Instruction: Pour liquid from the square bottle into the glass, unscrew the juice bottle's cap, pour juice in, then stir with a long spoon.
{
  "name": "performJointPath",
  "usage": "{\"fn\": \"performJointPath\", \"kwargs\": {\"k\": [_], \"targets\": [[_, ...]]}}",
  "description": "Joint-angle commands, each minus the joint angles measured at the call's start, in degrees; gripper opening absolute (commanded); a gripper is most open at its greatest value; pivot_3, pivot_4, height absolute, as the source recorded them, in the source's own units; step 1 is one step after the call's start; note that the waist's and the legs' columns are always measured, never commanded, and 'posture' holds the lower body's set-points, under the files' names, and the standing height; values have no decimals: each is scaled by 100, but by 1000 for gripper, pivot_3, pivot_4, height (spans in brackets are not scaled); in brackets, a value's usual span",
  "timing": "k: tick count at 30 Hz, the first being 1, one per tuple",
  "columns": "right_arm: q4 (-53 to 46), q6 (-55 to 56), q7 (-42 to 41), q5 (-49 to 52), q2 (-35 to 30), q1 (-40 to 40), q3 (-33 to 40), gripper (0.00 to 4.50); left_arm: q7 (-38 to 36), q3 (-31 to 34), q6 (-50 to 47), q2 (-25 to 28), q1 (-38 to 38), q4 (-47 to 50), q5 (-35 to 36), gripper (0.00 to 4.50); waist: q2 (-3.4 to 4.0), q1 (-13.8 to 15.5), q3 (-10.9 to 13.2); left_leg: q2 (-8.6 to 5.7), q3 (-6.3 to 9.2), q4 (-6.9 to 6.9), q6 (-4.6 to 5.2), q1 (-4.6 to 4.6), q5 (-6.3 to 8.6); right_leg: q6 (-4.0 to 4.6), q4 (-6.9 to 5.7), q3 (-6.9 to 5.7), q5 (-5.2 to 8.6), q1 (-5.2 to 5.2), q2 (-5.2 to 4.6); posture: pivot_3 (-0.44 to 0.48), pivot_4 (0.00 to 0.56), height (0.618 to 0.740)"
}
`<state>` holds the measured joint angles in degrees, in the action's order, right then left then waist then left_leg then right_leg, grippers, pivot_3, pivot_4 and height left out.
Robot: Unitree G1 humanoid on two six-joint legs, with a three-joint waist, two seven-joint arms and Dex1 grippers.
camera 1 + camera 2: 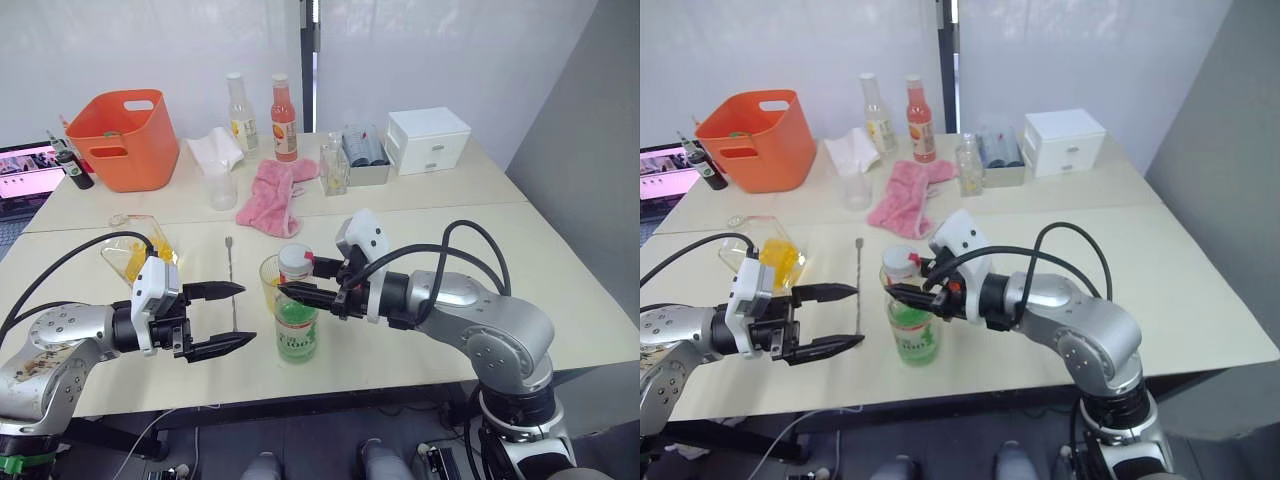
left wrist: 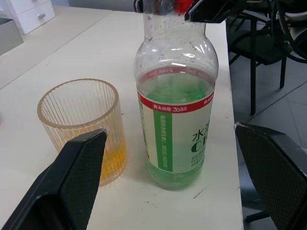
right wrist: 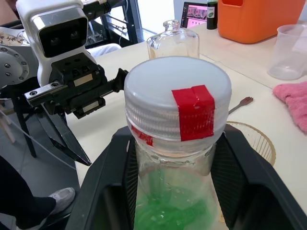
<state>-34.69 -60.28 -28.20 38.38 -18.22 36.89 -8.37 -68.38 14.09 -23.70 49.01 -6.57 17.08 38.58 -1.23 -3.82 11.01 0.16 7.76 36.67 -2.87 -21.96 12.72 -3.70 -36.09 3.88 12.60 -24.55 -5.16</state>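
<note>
Right wrist view shows the right gripper [image 3: 175, 158] clamped under the juice bottle's [image 1: 297, 325] cap [image 3: 177, 100]. Left gripper [image 1: 222, 317] gapes wide nearby. Unscrewing likely comes next: steady bottle, twist cap.

— Light's bright and even, diffuse from above; the white wall behind is nearly washed out. Hard shadows?

— None. Only soft, faint ones on the table [image 1: 560, 300], under the arms.

— Glare?

— A pale sheen on the juice bottle [image 2: 175, 96] shoulder, droplets showing inside the plastic. The cap [image 3: 177, 103] reads crisp, its red mark saturated.

— Focus?

— Head views are sharp centre, slightly bowed toward the edges. Close up, the left gripper [image 2: 184, 184] fingers [image 2: 72, 177] loom large and soft; the background beyond the bottle blurs. The glass [image 2: 81, 127] ribs stay clear.
</note>
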Motion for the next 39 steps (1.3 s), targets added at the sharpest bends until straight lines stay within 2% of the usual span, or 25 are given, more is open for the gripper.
{"fn": "performJointPath", "kwargs": {"k": [1, 3, 4, 6, 10, 14, 16, 23, 29, 30, 37, 39], "targets": [[-169, 464, -210, -86, -127, 85, -52, 3565, -12, 68, 124, -2, -101, 70, 22, 4500, 0, 0, 0, 0, 0, 0, 0, 0, 0, -2, 0, 0, 2, 0, -1, 0, 150, 739], [-127, 573, -313, -93, -180, 85, -92, 4274, -14, 67, 119, -6, -110, 57, 13, 4500, 0, 0, 0, 0, 0, 0, 0, 0, 0, -4, 1, 0, 2, 1, -1, 0, 150, 739], [-104, 617, -383, -72, -203, 85, -102, 4477, -8, 68, 111, -7, -116, 44, 13, 4500, 0, 1, 0, 0, 0, 0, 0, 0, 0, -4, 0, 0, 2, 1, -1, 0, 150, 739], [-72, 672, -489, -41, -239, 84, -111, 4477, -3, 71, 102, -8, -122, 27, 15, 4500, 0, 1, 0, 0, 0, 0, 0, 0, 0, -4, 0, 0, 2, 1, -1, 0, 150, 739], [250, 1031, -1436, 180, -585, 205, 5, 4477, 13, 50, 129, -48, -144, -10, 0, 4500, 0, 9, 0, -1, 0, 0, 0, 1, 0, -4, 2, 0, 2, 5, -2, 0, 150, 739], [912, 1624, -2796, 143, -1048, 367, -201, 4477, -5, 16, 160, -99, -171, -56, -36, 4500, -1, 8, 0, -1, 0, 0, 0, 4, 0, -14, 3, 0, 8, 8, -1, 0, 150, 739], [1586, 2173, -3508, -231, -1159, 584, -557, 4477, -21, 8, 180, -115, -178, -71, -48, 4500, -1, 3, 0, 0, 0, 0, 0, 5, 0, -16, 3, 0, 9, 9, -1, 0, 150, 739], [3102, 3271, -4553, -859, -756, 1245, -999, 4477, -26, 63, 187, -78, -88, 5, 2, 4500, -1, -21, 0, 3, -1, 0, 0, 9, 0, -9, 1, 0, 6, 9, 2, 0, 150, 739], [3862, 3848, -5138, -1116, -364, 1607, -1093, 4477, 49, 126, 112, -59, 22, 132, 60, 4500, -1, -2, 0, 2, -1, 0, 0, 8, 0, 20, 2, 0, -12, 8, 1, 0, 150, 739], [3991, 3941, -5241, -1161, -306, 1670, -1105, 3956, 59, 136, 102, -56, 51, 170, 67, 4500, -1, -2, 0, 1, -1, 0, 0, 7, 0, 20, 2, 0, -13, 8, 1, 0, 150, 739], [4559, 4197, -5627, -1312, -44, 1898, -1039, 1606, 118, 204, 54, -48, 162, 321, 101, 4500, 0, -13, 0, 2, -1, 0, 0, 11, 0, 21, -1, 0, -13, 8, 2, 0, 150, 739], [4566, 4141, -5692, -1255, -24, 1917, -982, 1505, 123, 228, 46, -38, 185, 349, 103, 4500, 0, -14, 0, 2, 0, 0, 0, 11, 0, 21, -2, 0, -13, 8, 2, 0, 150, 739]]}}
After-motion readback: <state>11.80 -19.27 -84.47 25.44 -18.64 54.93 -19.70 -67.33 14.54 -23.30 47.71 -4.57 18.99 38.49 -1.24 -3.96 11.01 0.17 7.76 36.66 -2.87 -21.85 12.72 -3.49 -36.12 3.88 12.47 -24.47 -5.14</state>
